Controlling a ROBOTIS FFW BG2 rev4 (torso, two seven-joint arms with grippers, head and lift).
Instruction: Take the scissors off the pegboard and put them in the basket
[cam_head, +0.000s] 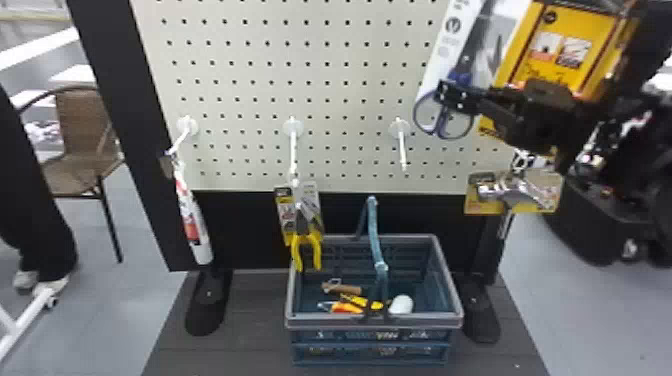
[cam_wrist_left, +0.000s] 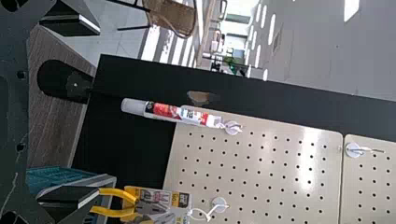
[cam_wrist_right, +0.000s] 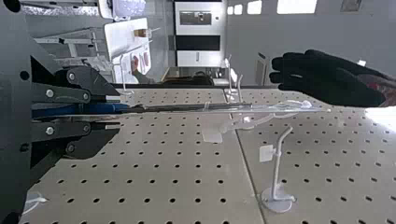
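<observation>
Above the basket (cam_head: 425, 321) and to its right, the scissors (cam_wrist_right: 103, 108) are clenched by their blue handles in the right tool (cam_wrist_right: 114, 111), so the grasp looks done. Whether their pack is free of its hook I cannot tell. They are well apart from the basket, so carrying them over, lowering them past its raised handle (cam_head: 373, 230) and letting go all seem left to do; I'd put the job at under half. The left tool (cam_wrist_left: 99, 112) is spread wide and holds nothing. Several items already lie inside the basket, among them a white rounded piece (cam_head: 401, 304). Behind and above the basket stands the pale pegboard (cam_head: 345, 72), with 1 bare hook (cam_head: 403, 150) over it, yellow-handled pliers (cam_head: 306, 236) hanging over its left rear corner and a slim tube (cam_head: 197, 230) farther left. Under the basket is a dark, plank-patterned base (cam_head: 245, 320), and grey floor (cam_head: 125, 310) spreads to either side of it. Left of the basket, farther back, sits a brown woven chair (cam_head: 85, 120); a white table (cam_wrist_right: 116, 42) stands in the room well beyond the basket.
</observation>
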